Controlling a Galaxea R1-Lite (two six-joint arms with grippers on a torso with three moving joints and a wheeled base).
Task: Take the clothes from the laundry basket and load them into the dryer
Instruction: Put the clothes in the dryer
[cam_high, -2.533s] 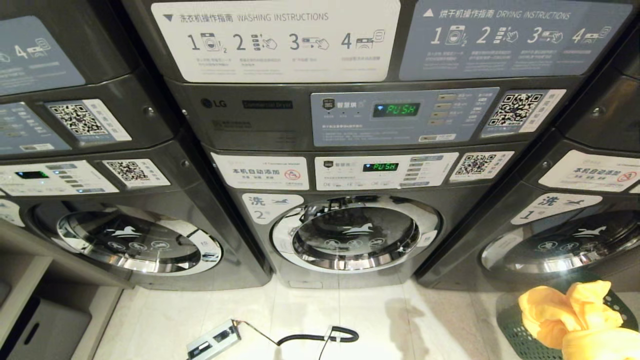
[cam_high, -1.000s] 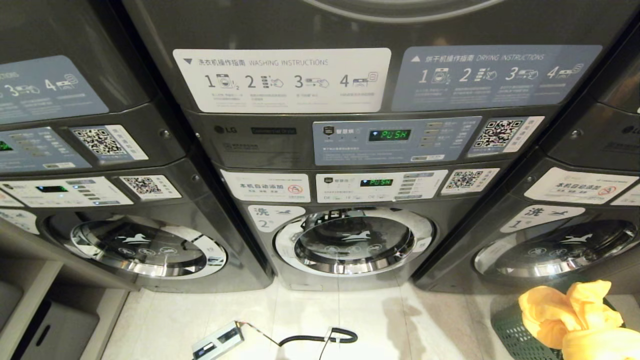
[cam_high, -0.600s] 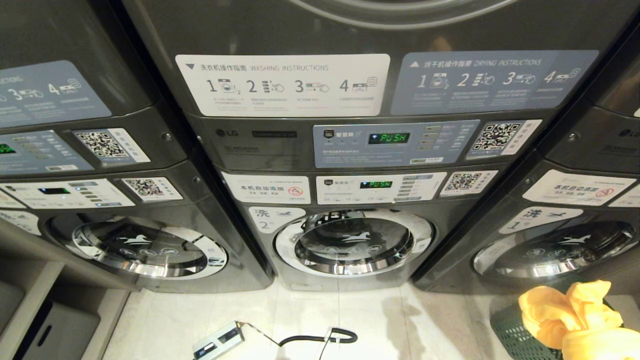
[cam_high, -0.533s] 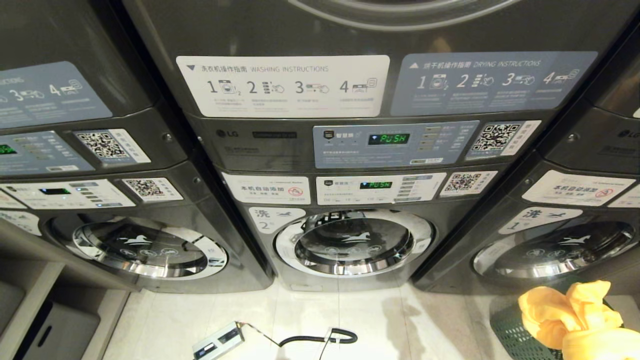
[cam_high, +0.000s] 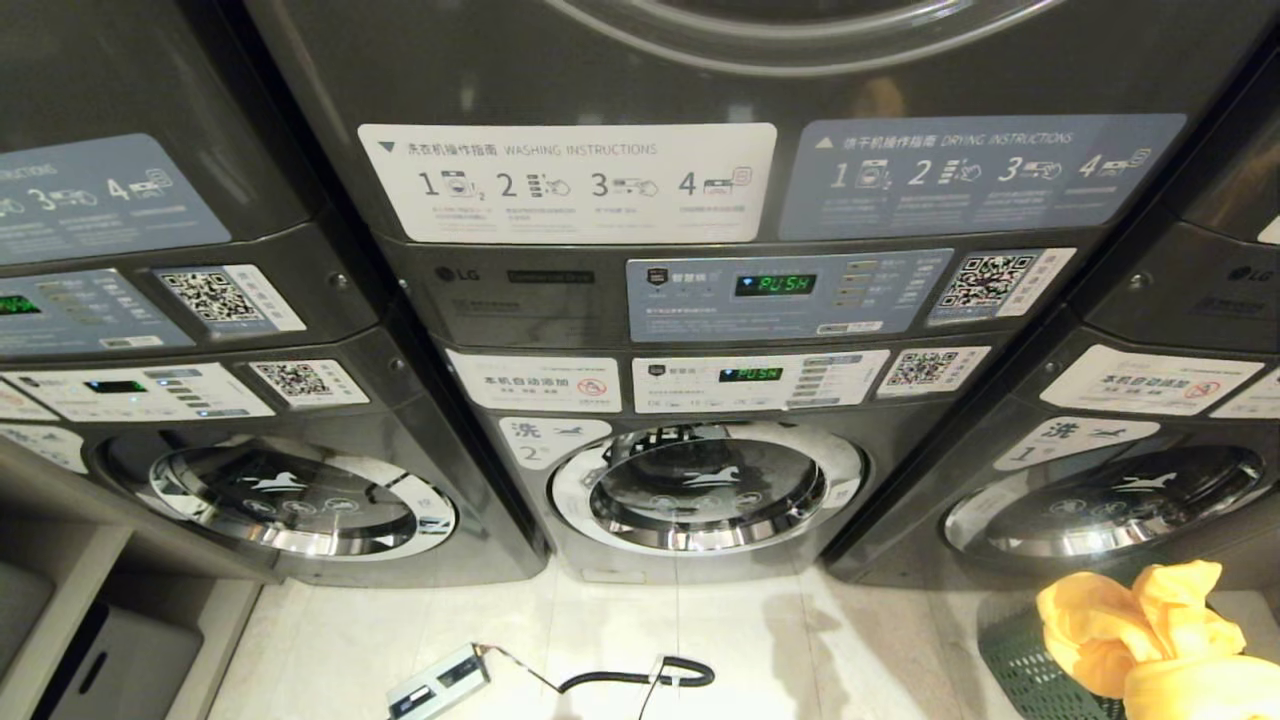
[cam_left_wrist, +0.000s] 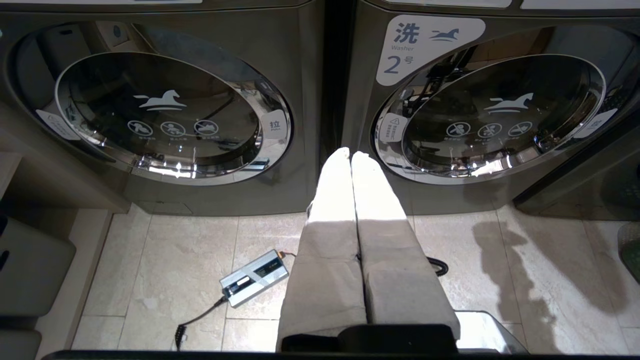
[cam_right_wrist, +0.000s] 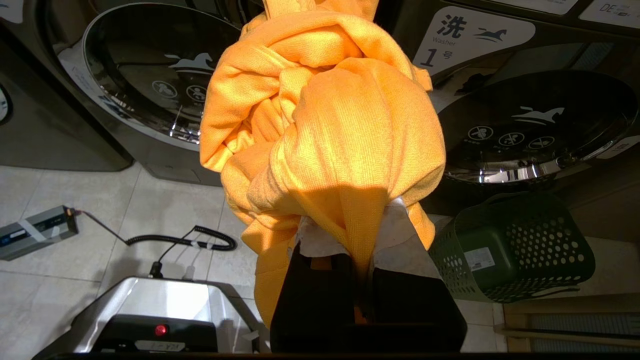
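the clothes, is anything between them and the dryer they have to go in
The right gripper holds the clothes low, beside the laundry basket. Only the bottom arc of the dryer door ring shows above; whether that door is open cannot be told. Nothing else visible blocks the way.

You see a pale tiled floor bearing three machine towers, a grey power brick with its coiled black cable, and the laundry basket.

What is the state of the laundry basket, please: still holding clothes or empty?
Empty: the laundry basket shows a bare inside, and the clothes hang bunched in the right hand.
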